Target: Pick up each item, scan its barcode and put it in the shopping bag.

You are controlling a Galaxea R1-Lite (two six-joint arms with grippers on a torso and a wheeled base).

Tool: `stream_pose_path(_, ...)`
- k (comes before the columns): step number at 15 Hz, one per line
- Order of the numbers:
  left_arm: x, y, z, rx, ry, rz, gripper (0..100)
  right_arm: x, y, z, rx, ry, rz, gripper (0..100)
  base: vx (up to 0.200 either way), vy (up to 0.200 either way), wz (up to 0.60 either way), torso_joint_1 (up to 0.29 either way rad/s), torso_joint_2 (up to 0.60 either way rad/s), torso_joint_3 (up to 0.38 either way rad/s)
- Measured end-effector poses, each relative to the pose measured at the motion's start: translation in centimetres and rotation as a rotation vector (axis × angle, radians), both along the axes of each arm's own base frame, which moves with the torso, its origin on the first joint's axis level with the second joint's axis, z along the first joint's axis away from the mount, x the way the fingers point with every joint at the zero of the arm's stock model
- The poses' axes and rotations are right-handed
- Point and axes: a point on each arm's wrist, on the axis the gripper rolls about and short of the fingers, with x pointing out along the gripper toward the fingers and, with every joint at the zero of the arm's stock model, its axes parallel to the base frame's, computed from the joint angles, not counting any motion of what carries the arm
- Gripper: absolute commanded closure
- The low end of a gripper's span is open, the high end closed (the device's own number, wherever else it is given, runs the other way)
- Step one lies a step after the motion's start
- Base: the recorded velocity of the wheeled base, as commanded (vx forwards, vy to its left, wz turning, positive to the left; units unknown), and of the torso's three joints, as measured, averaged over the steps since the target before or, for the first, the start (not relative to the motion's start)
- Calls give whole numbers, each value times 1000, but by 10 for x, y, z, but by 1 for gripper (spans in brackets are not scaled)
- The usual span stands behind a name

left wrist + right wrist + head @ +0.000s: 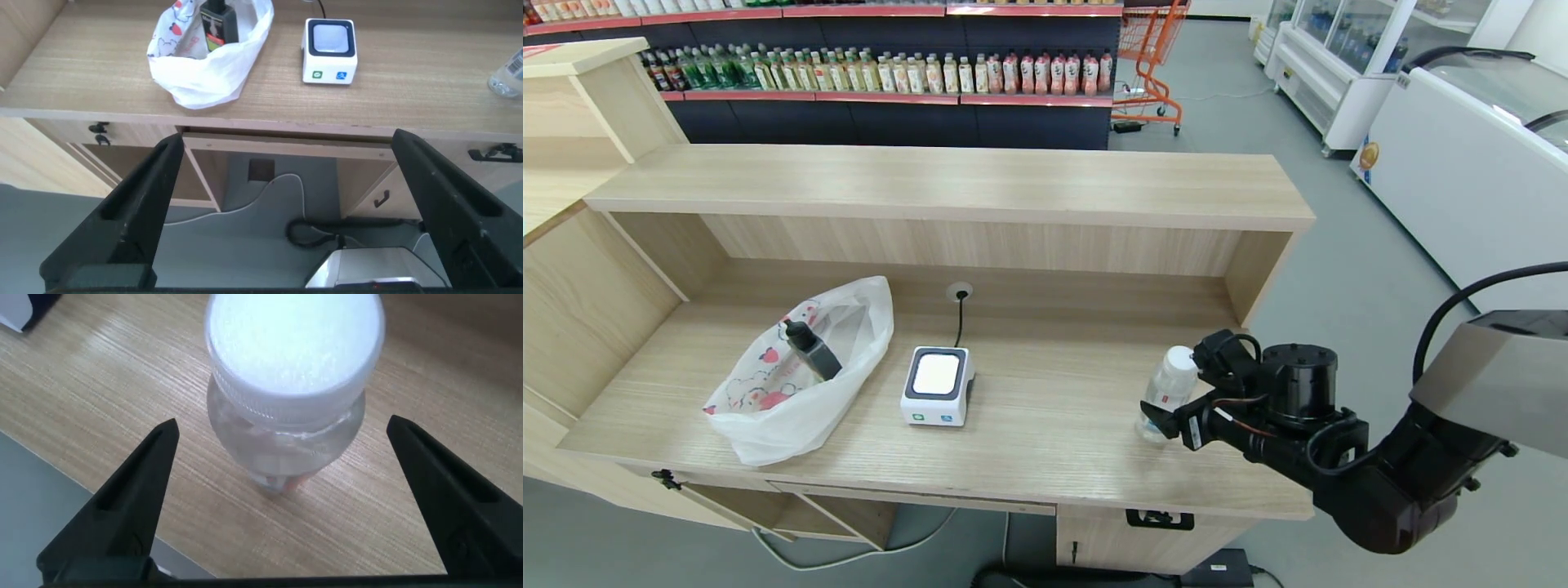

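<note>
1. My left gripper [286, 143] hangs wide open and empty, short of the counter [1054, 425] front; the shopping bag [792, 392] lies at its left end, a dark bottle [810, 351] inside.
2. The scanner [938, 385] sits mid-counter.
3. The clear bottle [1168, 396] stands upright near the right front edge. I judge it light, smooth, thin-walled and slippery, so I'd grip mid-body, below the white cap [1181, 356]. It is transparent, with a red-marked label.
4. My right gripper [1186, 387] is spread wide, fingers either side of it, not touching.
</note>
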Motion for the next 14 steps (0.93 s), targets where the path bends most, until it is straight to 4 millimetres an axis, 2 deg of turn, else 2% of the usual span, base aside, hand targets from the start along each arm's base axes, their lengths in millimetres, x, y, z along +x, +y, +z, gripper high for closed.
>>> stream_pose_path(10,0,0,0,0,0,0,0,20,16,-11,20,-38,29,0,0,0,0,0,0,0)
stream_pose_path(11,0,0,0,0,0,0,0,22,18,-11,25,-42,45,100,0,0,0,0,0,0)
stream_pose_path(14,0,0,0,0,0,0,0,29,22,-13,17,-61,57,100,0,0,0,0,0,0)
